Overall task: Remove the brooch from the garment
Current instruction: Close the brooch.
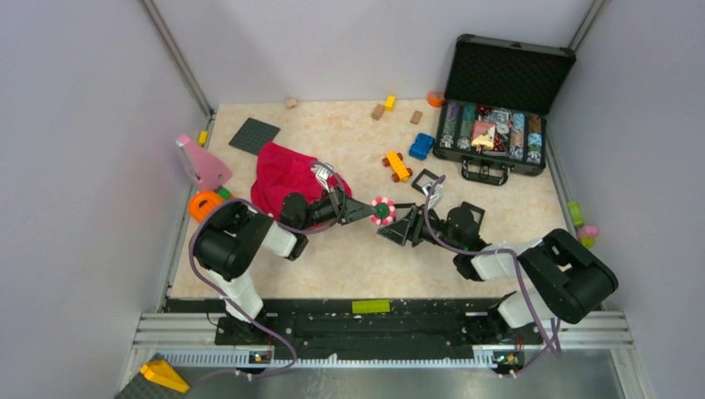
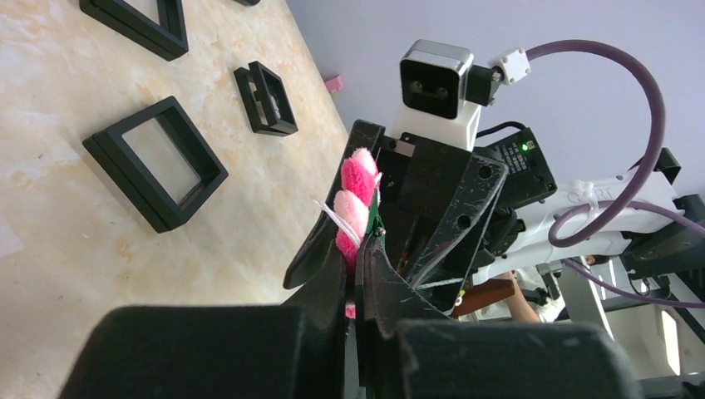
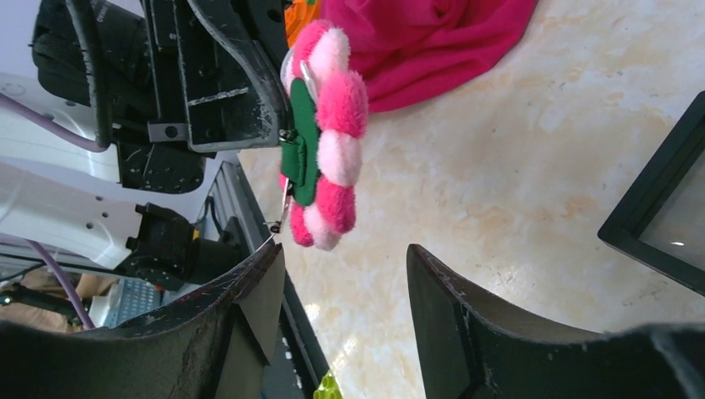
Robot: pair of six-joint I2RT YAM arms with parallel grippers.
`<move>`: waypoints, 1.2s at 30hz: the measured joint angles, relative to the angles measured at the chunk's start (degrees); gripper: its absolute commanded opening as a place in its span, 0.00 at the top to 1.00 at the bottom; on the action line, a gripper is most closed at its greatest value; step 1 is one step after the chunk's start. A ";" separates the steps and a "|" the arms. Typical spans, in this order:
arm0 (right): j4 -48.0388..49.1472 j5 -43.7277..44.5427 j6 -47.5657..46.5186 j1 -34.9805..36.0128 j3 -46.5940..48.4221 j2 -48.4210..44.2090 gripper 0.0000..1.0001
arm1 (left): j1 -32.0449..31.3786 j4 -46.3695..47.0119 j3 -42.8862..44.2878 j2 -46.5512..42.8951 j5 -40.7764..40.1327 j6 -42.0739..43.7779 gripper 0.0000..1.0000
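Note:
The brooch (image 1: 382,210) is a round pink-and-white pompom flower with a green centre. It hangs above the table between the two arms, clear of the red garment (image 1: 284,173). My left gripper (image 1: 371,213) is shut on its edge; in the left wrist view the brooch (image 2: 356,208) sticks up edge-on from the closed jaws (image 2: 366,253). My right gripper (image 1: 396,227) is open and empty just right of it. In the right wrist view the brooch (image 3: 328,133) hangs just beyond the spread fingers (image 3: 345,262), its metal pin by the left finger.
Black square frames (image 1: 427,181) lie behind the right gripper and show in the left wrist view (image 2: 158,162). A toy car (image 1: 396,165), blue block (image 1: 421,146), open black case (image 1: 496,108), grey plate (image 1: 253,135), orange ring toy (image 1: 202,204) and pink piece (image 1: 201,163) stand around.

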 measured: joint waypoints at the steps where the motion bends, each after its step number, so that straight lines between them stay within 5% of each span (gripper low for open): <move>1: -0.09 0.00 0.31 0.00 0.00 -0.22 0.42 | 0.00 -0.26 -0.02 -0.11 -0.11 0.20 1.00; 10: -0.04 -0.50 2.21 0.00 0.00 -1.60 0.35 | 0.00 -3.63 -0.52 -2.40 -1.64 3.41 1.00; 19: -2.89 0.24 0.20 0.00 -0.20 -4.92 0.42 | -0.02 -4.42 -0.59 -2.54 -1.86 4.13 1.00; 23: -5.62 2.05 -2.75 0.00 -1.62 -8.85 0.60 | -0.02 -4.22 -0.61 -2.54 -1.84 4.04 1.00; 27: -7.10 3.43 -4.66 0.11 -2.54 -8.59 1.00 | -0.02 -3.21 -0.63 -2.54 -1.81 3.58 1.00; 36: -0.50 6.45 -4.09 4.81 -2.64 2.38 1.00 | -0.11 -1.07 -1.84 -2.54 -2.32 2.54 1.00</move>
